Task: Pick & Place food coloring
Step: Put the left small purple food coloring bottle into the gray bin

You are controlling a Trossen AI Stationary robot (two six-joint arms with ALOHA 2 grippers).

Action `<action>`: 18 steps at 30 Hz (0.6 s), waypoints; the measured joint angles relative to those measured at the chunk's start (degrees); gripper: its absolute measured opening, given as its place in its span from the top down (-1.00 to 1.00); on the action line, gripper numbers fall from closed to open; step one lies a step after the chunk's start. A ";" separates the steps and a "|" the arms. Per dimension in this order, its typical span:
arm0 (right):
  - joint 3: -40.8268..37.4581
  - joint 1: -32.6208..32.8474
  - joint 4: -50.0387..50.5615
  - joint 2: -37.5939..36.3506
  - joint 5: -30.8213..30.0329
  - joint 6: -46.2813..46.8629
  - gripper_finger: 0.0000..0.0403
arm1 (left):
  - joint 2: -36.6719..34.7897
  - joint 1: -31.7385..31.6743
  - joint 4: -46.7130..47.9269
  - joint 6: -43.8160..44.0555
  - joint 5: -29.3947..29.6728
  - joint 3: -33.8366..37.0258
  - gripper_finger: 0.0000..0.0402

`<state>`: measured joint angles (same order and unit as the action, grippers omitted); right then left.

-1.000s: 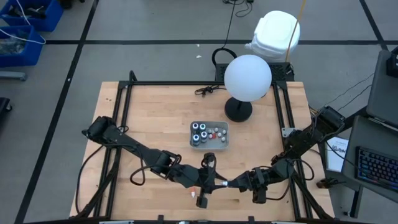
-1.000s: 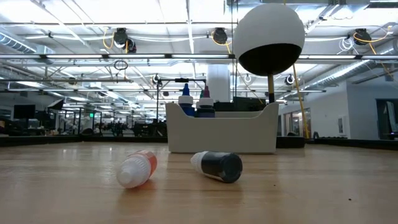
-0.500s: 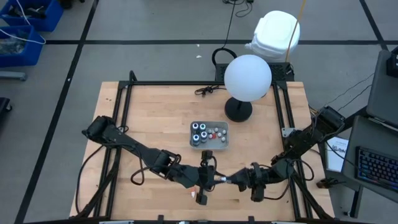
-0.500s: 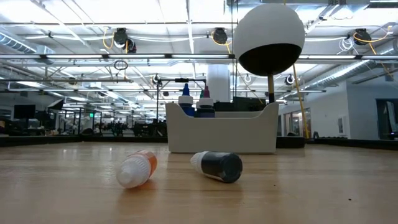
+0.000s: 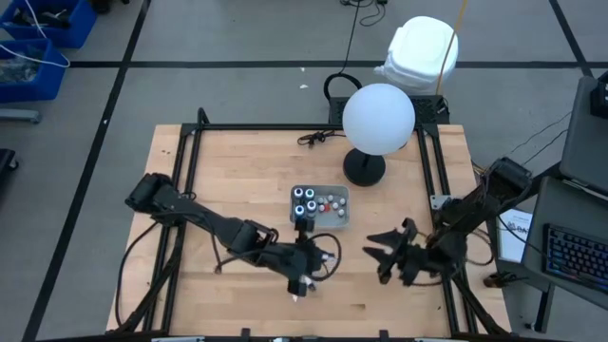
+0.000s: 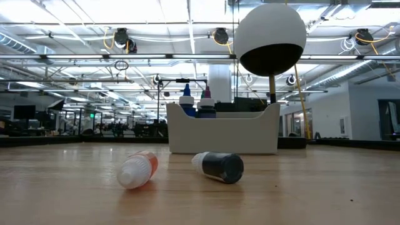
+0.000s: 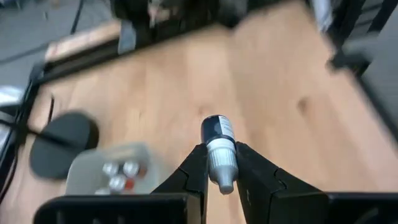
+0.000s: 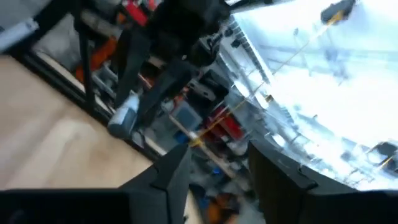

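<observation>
Over the table's middle, the left gripper [image 7: 221, 165] pinches a dark white-capped dropper bottle [image 7: 219, 146]. The right gripper [image 5: 388, 255] hangs spread and empty. Several bottles sit in the tray [image 5: 341, 223]; two more [image 6: 138, 169] lie loose, so work remains.

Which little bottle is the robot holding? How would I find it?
Find the big white ball lamp, then the tray of bottles beside it. Just in front, the left gripper pinches a dark bottle by its white cap, off the table, unlike those in the tray.
</observation>
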<state>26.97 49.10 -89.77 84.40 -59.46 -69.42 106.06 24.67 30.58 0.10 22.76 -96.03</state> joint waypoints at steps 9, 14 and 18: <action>-11.26 -2.65 10.81 -14.74 -5.30 24.32 0.96 | 0.06 -6.59 9.98 -1.21 -3.17 0.02 0.71; -14.44 -2.94 17.59 -22.12 -5.28 33.95 0.98 | 0.66 -10.83 9.55 -5.35 -7.72 0.02 0.71; -16.81 -2.94 24.37 -28.78 -5.23 38.95 0.99 | 2.51 -14.89 9.82 -9.27 -9.54 -0.52 0.71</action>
<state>10.16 46.15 -65.41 55.62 -64.69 -30.47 108.58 9.78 40.40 -9.17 13.22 -96.55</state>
